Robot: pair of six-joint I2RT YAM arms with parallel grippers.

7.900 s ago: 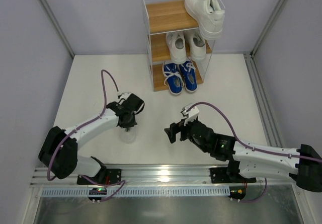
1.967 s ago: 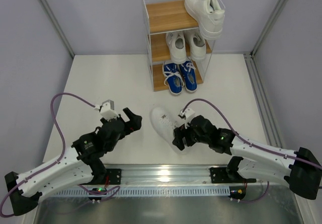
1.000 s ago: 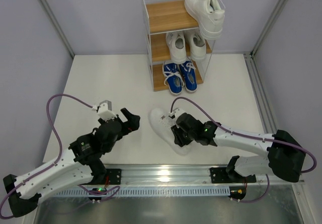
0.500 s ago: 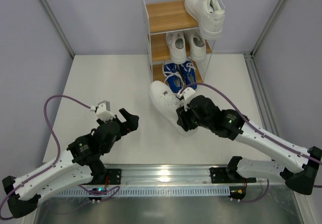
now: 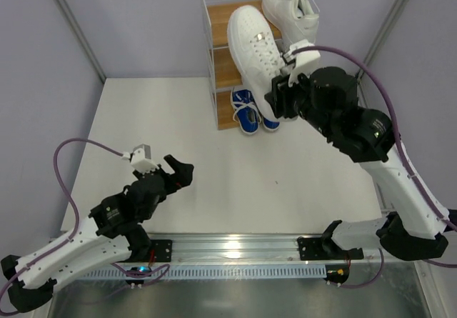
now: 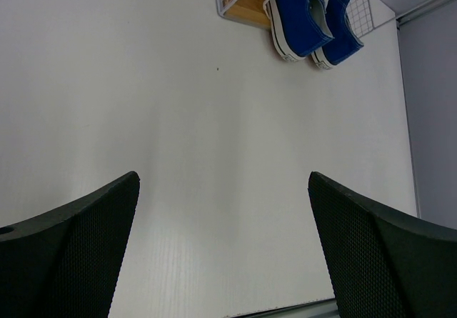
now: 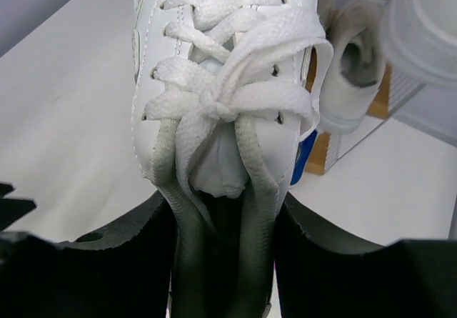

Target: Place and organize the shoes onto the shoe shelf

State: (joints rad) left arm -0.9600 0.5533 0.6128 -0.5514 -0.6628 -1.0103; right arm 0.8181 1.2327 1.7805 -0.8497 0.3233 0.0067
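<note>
Your right gripper [image 5: 280, 98] is holding one white sneaker [image 5: 251, 39] before the shoe shelf [image 5: 228, 21]. A second white sneaker [image 5: 293, 11] is resting on top, two blue sneakers [image 6: 303, 11] below; your left gripper [image 6: 223, 211] is gaping wide.

The wire-framed, three-tier shoe shelf [image 5: 216, 19] stands at twelve o'clock. One white sneaker [image 5: 251, 43] hangs aloft before it, toe toward twelve. Another white shoe [image 5: 291, 14] tops it at one o'clock, and the blue pair [image 5: 248, 116] sits lowest.

We see a white worktop [image 5: 157, 118] carrying the shoe shelf [image 5: 218, 21] at its far edge. One white sneaker [image 5: 291, 7] lies on the right of the top board, and the blue pair [image 5: 248, 116] on the bottom board.
</note>
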